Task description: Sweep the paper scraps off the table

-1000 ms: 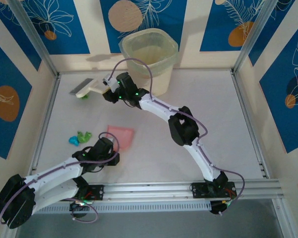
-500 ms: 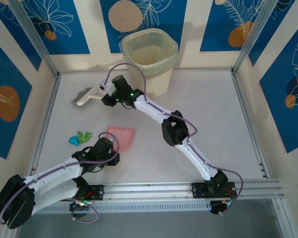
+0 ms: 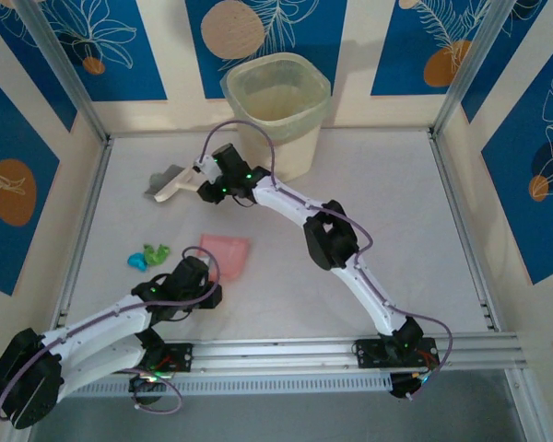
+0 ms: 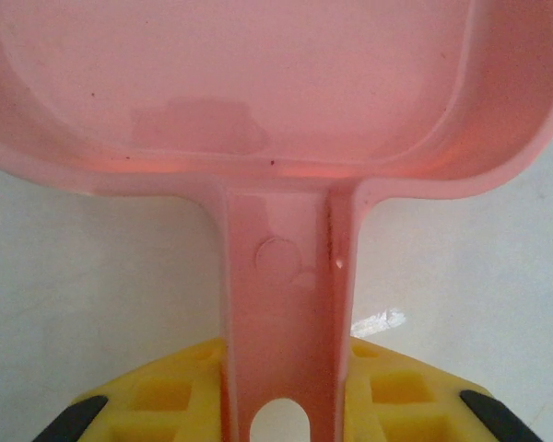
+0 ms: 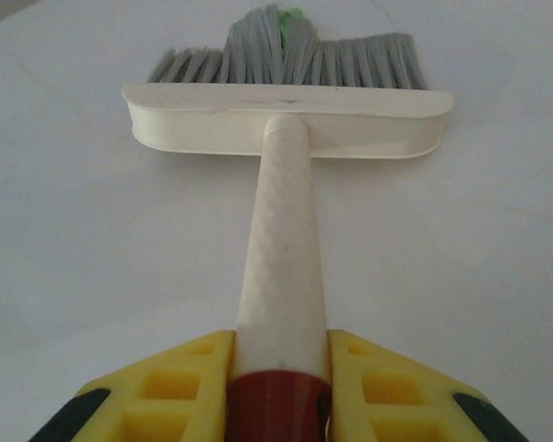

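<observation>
Two tools gripped. Left gripper [image 3: 205, 273] [image 4: 286, 410]: clamped on the pink dustpan [image 3: 227, 254] [image 4: 258, 92] handle, pan flat on the table [image 3: 396, 203]. Right gripper [image 3: 199, 175] [image 5: 278, 391]: clamped on the brush [image 3: 167, 187] [image 5: 286, 120] handle (cream, grey bristles), head left of the bin [image 3: 276, 101]. Green and cyan paper scraps [image 3: 148, 255]: just left of the dustpan; another green bit [image 5: 291, 13] against the bristles.

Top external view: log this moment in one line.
left end effector: holds pink plastic dustpan | right end effector: holds cream plastic brush | green, cyan paper wads: on white table
</observation>
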Motion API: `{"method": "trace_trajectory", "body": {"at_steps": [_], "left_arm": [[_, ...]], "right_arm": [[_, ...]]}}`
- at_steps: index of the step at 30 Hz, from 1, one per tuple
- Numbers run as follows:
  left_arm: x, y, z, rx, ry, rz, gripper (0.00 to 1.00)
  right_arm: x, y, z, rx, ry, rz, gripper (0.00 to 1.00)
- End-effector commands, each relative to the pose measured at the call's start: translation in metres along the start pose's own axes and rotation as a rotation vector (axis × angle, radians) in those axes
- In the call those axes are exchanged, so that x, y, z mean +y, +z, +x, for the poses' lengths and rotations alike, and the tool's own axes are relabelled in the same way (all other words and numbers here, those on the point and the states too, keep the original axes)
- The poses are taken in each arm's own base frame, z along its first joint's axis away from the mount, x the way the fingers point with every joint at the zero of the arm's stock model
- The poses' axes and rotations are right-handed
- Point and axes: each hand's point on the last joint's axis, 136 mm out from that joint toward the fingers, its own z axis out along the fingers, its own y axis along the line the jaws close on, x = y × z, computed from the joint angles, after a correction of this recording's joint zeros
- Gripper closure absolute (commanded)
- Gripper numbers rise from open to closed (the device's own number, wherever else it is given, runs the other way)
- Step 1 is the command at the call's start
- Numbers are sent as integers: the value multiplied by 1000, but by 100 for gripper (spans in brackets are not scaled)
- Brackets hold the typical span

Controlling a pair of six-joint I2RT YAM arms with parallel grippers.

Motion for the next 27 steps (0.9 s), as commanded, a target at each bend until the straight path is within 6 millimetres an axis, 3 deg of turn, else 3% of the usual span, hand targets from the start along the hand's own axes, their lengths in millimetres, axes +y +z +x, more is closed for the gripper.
{"method": "trace_trajectory", "body": {"at_steps": [1, 9, 16, 23, 27], "left_arm": [[0, 1, 10, 30, 14, 17, 100], [-1, 0, 11, 28, 16, 25, 100], [-2, -1, 10, 25, 17, 32, 100], [-3, -2, 10, 23, 18, 38, 100], [-3, -1, 11, 24, 18, 39, 100]], "right_arm": [[6, -36, -19, -35, 15, 62, 100], [21, -87, 6, -77, 70, 124, 100], [43, -124, 16, -143, 91, 141, 100], [65, -167, 14, -253, 65, 189, 100], [74, -173, 2, -288, 53, 170, 100]]}}
